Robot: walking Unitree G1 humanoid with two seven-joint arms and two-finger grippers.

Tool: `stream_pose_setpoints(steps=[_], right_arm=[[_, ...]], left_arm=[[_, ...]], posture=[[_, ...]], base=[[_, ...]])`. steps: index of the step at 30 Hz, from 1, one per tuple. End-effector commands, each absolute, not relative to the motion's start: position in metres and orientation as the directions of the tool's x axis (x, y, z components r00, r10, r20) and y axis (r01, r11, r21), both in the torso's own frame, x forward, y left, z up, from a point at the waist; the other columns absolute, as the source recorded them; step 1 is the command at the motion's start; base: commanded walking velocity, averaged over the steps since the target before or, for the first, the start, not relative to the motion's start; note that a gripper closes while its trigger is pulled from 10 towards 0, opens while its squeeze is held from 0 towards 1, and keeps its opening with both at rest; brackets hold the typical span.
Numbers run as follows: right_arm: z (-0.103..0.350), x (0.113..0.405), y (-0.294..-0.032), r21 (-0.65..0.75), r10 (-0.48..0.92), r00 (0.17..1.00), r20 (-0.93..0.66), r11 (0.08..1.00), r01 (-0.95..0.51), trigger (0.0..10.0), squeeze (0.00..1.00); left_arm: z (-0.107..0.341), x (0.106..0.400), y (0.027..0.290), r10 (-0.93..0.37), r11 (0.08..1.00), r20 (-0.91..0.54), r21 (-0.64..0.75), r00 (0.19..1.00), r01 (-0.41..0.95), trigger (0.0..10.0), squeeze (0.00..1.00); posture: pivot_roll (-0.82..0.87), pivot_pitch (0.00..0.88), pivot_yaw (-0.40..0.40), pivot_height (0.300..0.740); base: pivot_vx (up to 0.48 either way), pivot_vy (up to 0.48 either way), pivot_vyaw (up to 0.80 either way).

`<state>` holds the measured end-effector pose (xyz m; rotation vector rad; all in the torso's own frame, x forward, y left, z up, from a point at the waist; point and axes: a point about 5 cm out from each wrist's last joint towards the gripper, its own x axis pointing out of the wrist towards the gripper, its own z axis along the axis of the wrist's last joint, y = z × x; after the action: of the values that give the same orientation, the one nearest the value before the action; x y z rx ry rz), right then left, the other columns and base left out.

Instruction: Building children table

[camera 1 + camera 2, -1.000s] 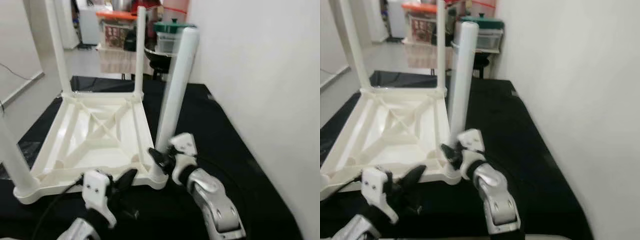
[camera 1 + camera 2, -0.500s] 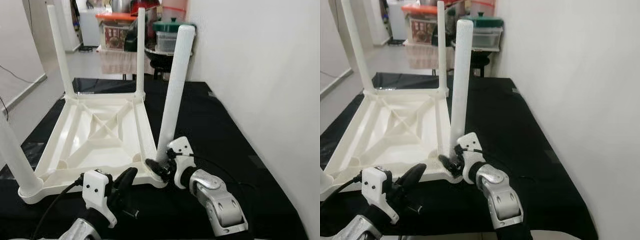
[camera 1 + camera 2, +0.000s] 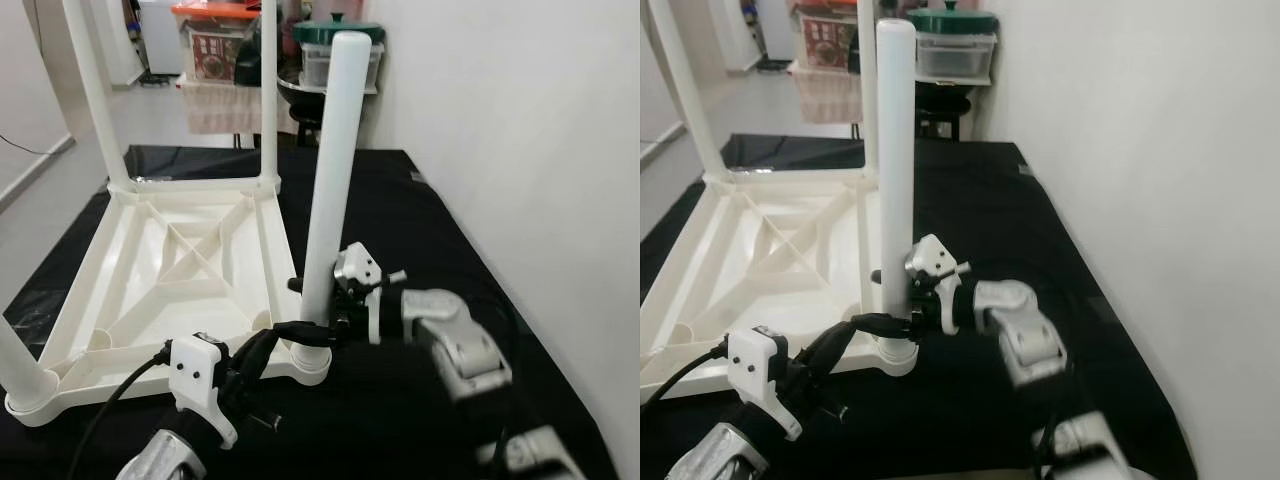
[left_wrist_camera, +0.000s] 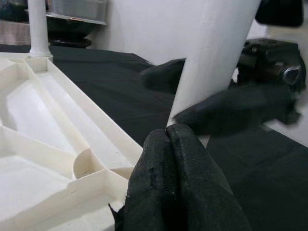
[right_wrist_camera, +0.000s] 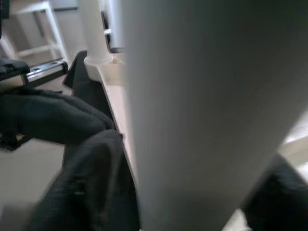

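Right gripper (image 3: 322, 305) clamps the white table leg (image 3: 326, 170) low, upright in the near corner socket of the upside-down white tabletop (image 3: 150, 285) on black cloth (image 3: 420, 230), while left gripper (image 3: 262, 350), fingers pressed together, sits at that corner.

Black-covered surface (image 3: 420, 215), upturned white table (image 3: 180, 270) resting on it

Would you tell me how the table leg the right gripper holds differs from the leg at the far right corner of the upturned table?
The held leg is at the near right corner, clamped by the right gripper; the far leg stands free. The held leg looks thicker, being closer. Both are white, round and upright.
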<state>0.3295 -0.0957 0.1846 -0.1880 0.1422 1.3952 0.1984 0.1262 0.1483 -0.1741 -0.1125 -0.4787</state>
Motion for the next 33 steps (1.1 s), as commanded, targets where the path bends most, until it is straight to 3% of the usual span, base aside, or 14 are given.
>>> stream_pose_setpoints(steps=[1,8,15,16,17,18,19,20,21,23,24,31,32,33], right_arm=[[0.182,0.331,-0.098,0.0,0.974,0.104,-0.2,0.106,-0.994,0.0,0.0],[0.184,0.338,-0.106,0.02,0.982,0.098,-0.158,0.103,-0.994,0.0,0.0],[0.177,0.338,-0.117,-0.006,0.973,0.174,-0.151,0.175,-0.985,0.0,0.0],[0.165,0.332,-0.112,-0.002,0.942,0.29,-0.169,0.294,-0.956,0.0,0.0],[0.151,0.333,-0.099,0.055,0.758,0.638,-0.132,0.648,-0.759,0.0,0.0],[0.151,0.333,-0.099,0.055,0.758,0.638,-0.132,0.648,-0.759,0.0,0.0],[0.136,0.327,-0.099,0.127,0.486,0.856,-0.177,0.874,-0.47,0.0,0.0],[0.136,0.327,-0.099,0.127,0.486,0.856,-0.177,0.874,-0.47,0.0,0.0],[0.121,0.304,-0.09,0.136,0.404,0.887,-0.223,0.914,-0.382,0.0,0.0],[0.121,0.304,-0.09,0.136,0.404,0.887,-0.223,0.914,-0.382,0.0,0.0],[0.118,0.29,-0.077,0.082,0.449,0.864,-0.226,0.893,-0.443,0.0,0.0],[0.117,0.296,-0.071,0.105,0.517,0.824,-0.23,0.855,-0.508,0.0,0.0],[0.116,0.295,-0.068,0.098,0.536,0.808,-0.243,0.842,-0.53,3.0,0.0],[0.115,0.295,-0.065,0.095,0.56,0.786,-0.261,0.826,-0.556,10.0,0.0]], left_arm=[[0.143,0.198,0.127,-0.444,0.878,0.125,-0.134,0.887,0.459,7.8,0.0],[0.143,0.198,0.126,-0.444,0.878,0.126,-0.135,0.887,0.459,7.8,0.0],[0.143,0.197,0.125,-0.446,0.877,0.127,-0.137,0.886,0.461,7.8,0.0],[0.143,0.196,0.125,-0.446,0.877,0.127,-0.138,0.886,0.461,7.8,0.0],[0.143,0.195,0.126,-0.446,0.877,0.128,-0.137,0.886,0.461,7.8,0.0],[0.143,0.195,0.126,-0.446,0.877,0.128,-0.137,0.886,0.461,7.8,0.0],[0.144,0.195,0.127,-0.446,0.877,0.128,-0.137,0.886,0.461,7.8,0.0],[0.144,0.195,0.127,-0.446,0.877,0.128,-0.137,0.886,0.461,7.8,0.0],[0.144,0.195,0.128,-0.445,0.877,0.128,-0.137,0.886,0.46,7.6,0.0],[0.144,0.195,0.128,-0.445,0.877,0.128,-0.137,0.886,0.46,7.6,0.0],[0.143,0.196,0.13,-0.449,0.875,0.123,-0.141,0.885,0.464,7.8,0.0],[0.142,0.198,0.129,-0.457,0.871,0.123,-0.142,0.881,0.471,8.2,0.0],[0.142,0.198,0.129,-0.451,0.875,0.124,-0.137,0.884,0.465,8.1,0.0],[0.142,0.199,0.129,-0.445,0.879,0.125,-0.131,0.887,0.459,7.8,0.0]], posture=[[0.06,0.0,-0.109,0.74],[0.06,0.0,-0.108,0.74],[0.05,0.0,-0.107,0.74],[0.04,0.0,-0.114,0.74],[0.03,0.0,-0.111,0.74],[0.03,0.0,-0.111,0.74],[0.03,0.0,-0.107,0.74],[0.03,0.0,-0.107,0.74],[0.02,0.0,-0.092,0.74],[0.02,0.0,-0.092,0.74],[0.01,0.0,-0.083,0.74],[0.03,0.0,-0.095,0.74],[0.04,0.0,-0.1,0.74],[0.04,0.0,-0.104,0.74]], base=[[0.0,0.0,0.0],[0.0,0.0,0.0],[0.0,0.0,0.0],[0.0,0.0,0.0],[0.0,0.0,0.0],[0.0,0.0,0.0],[0.0,0.0,0.0],[0.0,0.0,0.0],[0.0,0.0,0.0],[0.0,0.0,0.0],[0.0,0.0,0.0],[0.0,0.0,0.0],[0.0,0.0,0.0],[0.0,0.0,0.0]])
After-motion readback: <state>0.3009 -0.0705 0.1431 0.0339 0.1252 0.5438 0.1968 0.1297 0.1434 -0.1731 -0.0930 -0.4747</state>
